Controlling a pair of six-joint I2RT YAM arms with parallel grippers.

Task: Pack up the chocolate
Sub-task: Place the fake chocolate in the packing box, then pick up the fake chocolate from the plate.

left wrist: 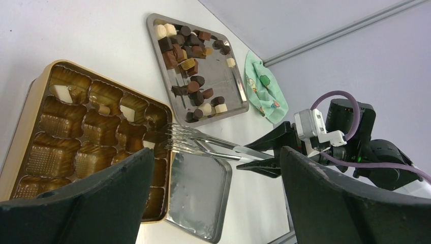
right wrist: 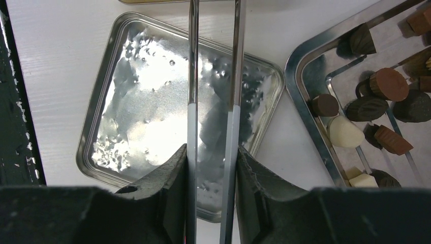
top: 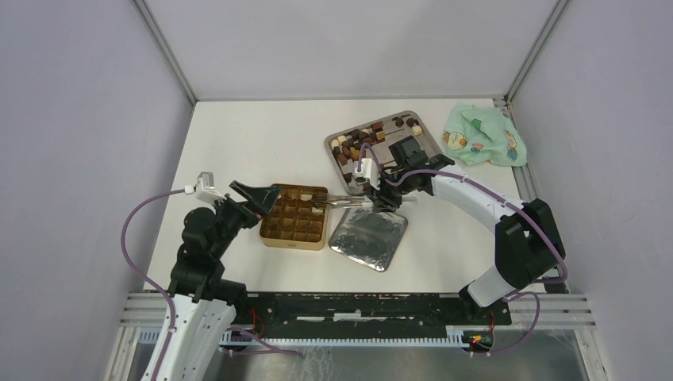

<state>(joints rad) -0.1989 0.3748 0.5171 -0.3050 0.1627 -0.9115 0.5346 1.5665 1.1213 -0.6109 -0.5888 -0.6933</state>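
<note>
Placing step: the right gripper, clamped on the tongs, holds their tips over the tin ahead; the next move likely calls for lifting the tongs away from the tin, then fetching more chocolate from its right, while the left gripper stands wide open, empty.

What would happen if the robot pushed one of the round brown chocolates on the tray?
It would probably slide, not roll: the round chocolate sits flat like a little puck. The tray is smooth shiny metal, so it may skid easily. It is small beside the tray, so likely light.
</note>
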